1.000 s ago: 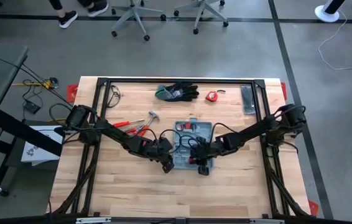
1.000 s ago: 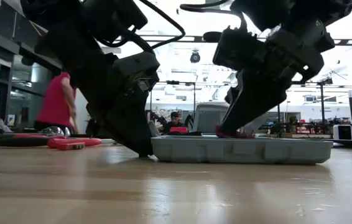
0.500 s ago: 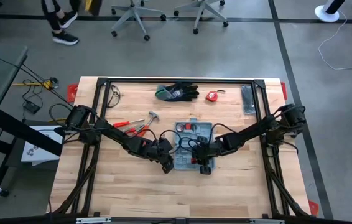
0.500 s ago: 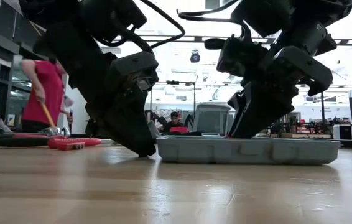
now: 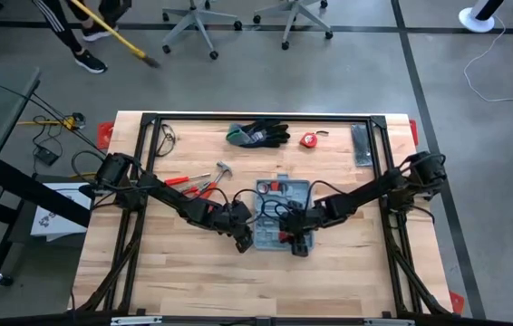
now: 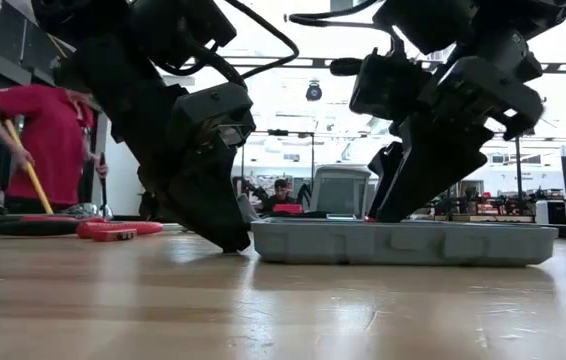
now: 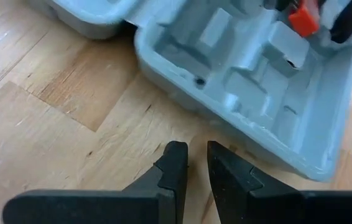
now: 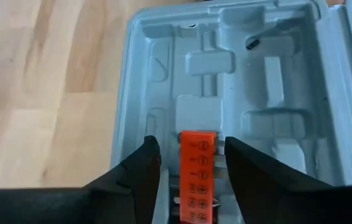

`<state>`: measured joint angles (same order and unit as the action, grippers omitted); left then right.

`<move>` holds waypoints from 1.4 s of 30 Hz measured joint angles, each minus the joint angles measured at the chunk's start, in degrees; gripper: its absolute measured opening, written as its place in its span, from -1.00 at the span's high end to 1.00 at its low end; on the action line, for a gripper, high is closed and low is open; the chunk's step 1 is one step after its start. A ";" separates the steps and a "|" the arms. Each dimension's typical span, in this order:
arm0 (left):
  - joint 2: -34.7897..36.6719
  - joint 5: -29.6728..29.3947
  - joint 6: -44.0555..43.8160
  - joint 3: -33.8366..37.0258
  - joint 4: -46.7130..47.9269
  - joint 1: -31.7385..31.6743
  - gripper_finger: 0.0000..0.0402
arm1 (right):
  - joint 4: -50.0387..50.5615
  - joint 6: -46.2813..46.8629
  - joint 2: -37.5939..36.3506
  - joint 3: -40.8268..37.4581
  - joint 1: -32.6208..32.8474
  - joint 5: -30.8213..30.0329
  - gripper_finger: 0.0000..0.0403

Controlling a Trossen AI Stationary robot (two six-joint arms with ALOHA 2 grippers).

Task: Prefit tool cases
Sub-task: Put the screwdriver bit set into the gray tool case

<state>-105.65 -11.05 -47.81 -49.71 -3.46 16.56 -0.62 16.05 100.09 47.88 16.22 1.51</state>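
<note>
Grey-blue tool case (image 8: 238, 81) lies open, moulded recesses showing; orange bit holder (image 8: 198, 174) inside. Right gripper (image 8: 188, 165) straddles it, fingers apart, not gripping. Left gripper (image 7: 191, 168) at case's 9 o'clock, nearly closed, empty.

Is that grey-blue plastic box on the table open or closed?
Open. The tool case lies flat with its moulded recesses facing up, an orange bit holder sitting in one, between the right gripper's spread fingers.

Both arms reach inward from the tabletop's (image 5: 193, 281) side edges and meet near its centre, wrists angled downward. The left claw (image 7: 196, 163) points down at the bare wood, its two fingers nearly together with only a narrow slit between them, gripping nothing. The right claw (image 8: 188, 163) hangs with its fingers (image 8: 140, 168) spread apart, one on either side of an orange block (image 8: 198, 171), touching neither face.
</note>
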 joint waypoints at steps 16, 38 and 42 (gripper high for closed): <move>0.01 0.02 0.04 0.00 0.28 0.02 0.72 | 1.38 1.93 -1.49 0.00 1.52 -2.69 0.14; 1.28 4.94 6.71 -11.01 -0.62 -0.74 0.97 | 14.99 26.99 -13.99 0.02 7.67 -11.27 0.51; -2.33 7.93 7.03 -14.45 1.45 -2.06 0.99 | 14.70 30.75 -13.94 0.02 9.31 -15.16 0.92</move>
<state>-107.98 -3.11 -40.78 -64.16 -2.01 14.50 14.08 46.80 86.15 47.90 25.53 -13.65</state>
